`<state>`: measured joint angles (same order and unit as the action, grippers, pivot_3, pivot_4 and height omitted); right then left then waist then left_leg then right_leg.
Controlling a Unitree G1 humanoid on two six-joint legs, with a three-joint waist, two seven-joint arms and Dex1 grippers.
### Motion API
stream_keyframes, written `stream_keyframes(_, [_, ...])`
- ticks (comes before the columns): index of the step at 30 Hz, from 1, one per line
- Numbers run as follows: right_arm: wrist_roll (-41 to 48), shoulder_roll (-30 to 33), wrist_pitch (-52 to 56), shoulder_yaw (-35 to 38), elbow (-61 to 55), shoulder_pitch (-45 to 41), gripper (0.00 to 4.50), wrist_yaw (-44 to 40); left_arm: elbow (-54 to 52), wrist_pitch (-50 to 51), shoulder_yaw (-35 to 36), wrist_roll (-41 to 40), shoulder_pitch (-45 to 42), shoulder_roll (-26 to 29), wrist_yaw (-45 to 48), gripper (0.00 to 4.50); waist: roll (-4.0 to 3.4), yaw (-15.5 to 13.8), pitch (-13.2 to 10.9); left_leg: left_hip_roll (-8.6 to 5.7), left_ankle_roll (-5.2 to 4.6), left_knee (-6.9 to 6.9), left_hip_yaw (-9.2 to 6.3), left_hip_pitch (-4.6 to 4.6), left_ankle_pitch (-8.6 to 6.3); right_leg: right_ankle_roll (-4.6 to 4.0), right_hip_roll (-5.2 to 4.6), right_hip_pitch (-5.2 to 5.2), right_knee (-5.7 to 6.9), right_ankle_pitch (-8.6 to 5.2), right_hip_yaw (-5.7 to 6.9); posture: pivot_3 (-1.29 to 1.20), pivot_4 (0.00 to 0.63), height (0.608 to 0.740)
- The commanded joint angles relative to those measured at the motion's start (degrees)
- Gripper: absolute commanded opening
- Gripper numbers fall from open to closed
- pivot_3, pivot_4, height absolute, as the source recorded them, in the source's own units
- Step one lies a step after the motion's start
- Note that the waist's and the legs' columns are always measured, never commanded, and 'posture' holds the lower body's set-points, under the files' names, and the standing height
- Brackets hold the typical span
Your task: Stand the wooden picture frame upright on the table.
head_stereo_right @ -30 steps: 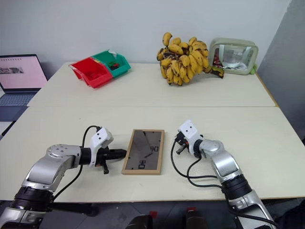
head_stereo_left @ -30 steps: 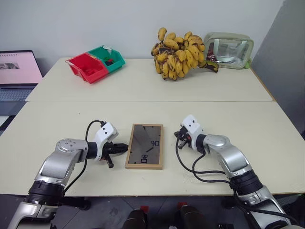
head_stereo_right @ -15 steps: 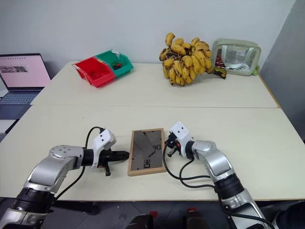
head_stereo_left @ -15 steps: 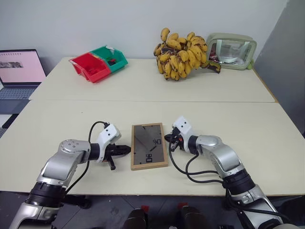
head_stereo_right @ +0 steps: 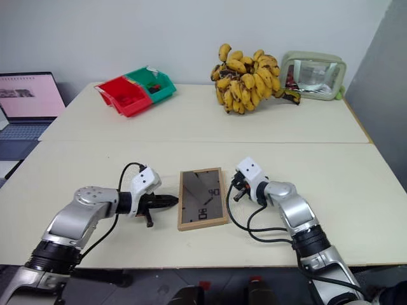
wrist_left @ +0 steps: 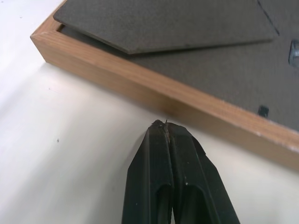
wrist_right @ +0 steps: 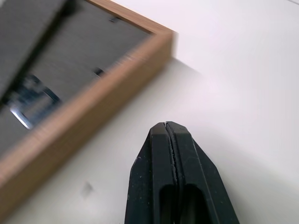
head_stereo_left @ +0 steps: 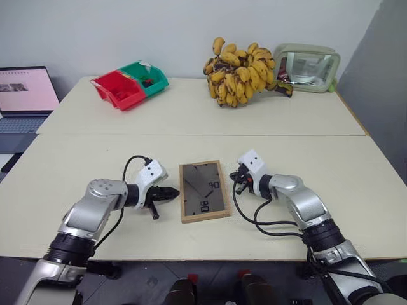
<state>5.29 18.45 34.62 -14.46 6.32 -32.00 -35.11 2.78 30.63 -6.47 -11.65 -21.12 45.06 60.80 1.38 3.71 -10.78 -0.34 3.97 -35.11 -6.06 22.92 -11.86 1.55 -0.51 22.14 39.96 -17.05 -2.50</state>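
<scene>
The wooden picture frame point(head_stereo_left: 203, 190) lies flat on the near half of the table point(head_stereo_left: 95, 159), dark grey back panel facing up. My left gripper point(head_stereo_left: 172, 192) is shut just off the frame's left edge. In the left wrist view its tips point(wrist_left: 166, 126) nearly touch the wooden edge point(wrist_left: 154, 88). My right gripper point(head_stereo_left: 237, 184) is shut beside the frame's right edge. The right wrist view shows its tips point(wrist_right: 166, 126) a short gap from the frame's corner point(wrist_right: 140, 51). Neither gripper holds anything.
On the table's far half stand a bunch of bananas point(head_stereo_left: 238, 79), joined red and green bins point(head_stereo_left: 127, 86) and a transparent zip pouch point(head_stereo_left: 306, 67). A laptop point(head_stereo_left: 22, 95) sits off the left side. My right arm's black cable point(head_stereo_left: 267, 222) loops on the table.
The frame has turned slightly on the table, its near end swinging right. My right gripper went in against its right edge, then drew back. My left gripper now sits closer to the left edge.
</scene>
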Motion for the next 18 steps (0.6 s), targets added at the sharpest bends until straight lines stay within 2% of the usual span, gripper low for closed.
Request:
stream_keyframes(1, [0.6,1.7,-0.1,0.6,-4.9,1.6,0.0,-1.8,-0.8,0.0,2.8,-0.2,2.9,4.7,1.8,0.02,0.0,0.4,0.0,0.0,0.0,0.02,0.0,-0.02,0.0,-0.02,0.0,0.01,0.01,-0.01,0.0,0.0,0.15,0.74])
stream_keyframes(3, [0.9,2.7,0.1,0.5,-6.7,2.7,0.0,-2.6,-2.4,1.3,4.7,-2.4,4.6,6.8,3.7,0.02,0.0,0.8,0.0,0.02,0.0,0.03,-0.05,-0.03,0.0,-0.07,0.04,0.02,0.02,-0.03,0.03,0.0,0.15,0.74])
stream_keyframes(6, [1.5,3.9,0.2,-0.1,-8.8,4.3,0.0,-4.5,-7.7,11.0,9.4,-11.6,7.3,10.4,9.0,0.5,0.0,1.1,0.0,0.12,0.0,0.06,-0.08,0.0,0.0,-0.13,0.14,0.08,0.03,-0.05,0.05,0.0,0.15,0.74])
stream_keyframes(10, [1.1,3.9,-0.7,-1.7,-9.2,5.0,0.0,-5.9,-7.9,37.5,17.1,-29.1,4.1,12.6,11.9,1.35,0.0,1.0,0.0,0.11,0.0,0.07,-0.14,0.02,0.0,-0.15,0.26,0.07,0.04,-0.08,0.11,0.0,0.15,0.74])
stream_keyframes(14, [0.3,2.8,-2.0,-2.6,-7.4,4.1,0.0,-6.0,-0.2,57.1,21.5,-34.7,0.2,9.3,7.2,2.1,-0.01,1.0,0.0,0.02,-0.01,0.05,-0.14,-0.01,0.0,0.08,0.31,0.01,0.03,-0.22,0.11,0.0,0.15,0.74])
stream_keyframes(18, [0.1,2.1,-2.0,-2.9,-7.2,3.7,0.0,-5.8,0.2,61.8,23.5,-36.9,2.7,5.4,1.8,2.79,0.0,1.1,0.0,0.07,0.0,0.06,-0.12,-0.02,0.0,-0.01,0.3,0.03,0.04,-0.16,0.09,0.0,0.15,0.74])
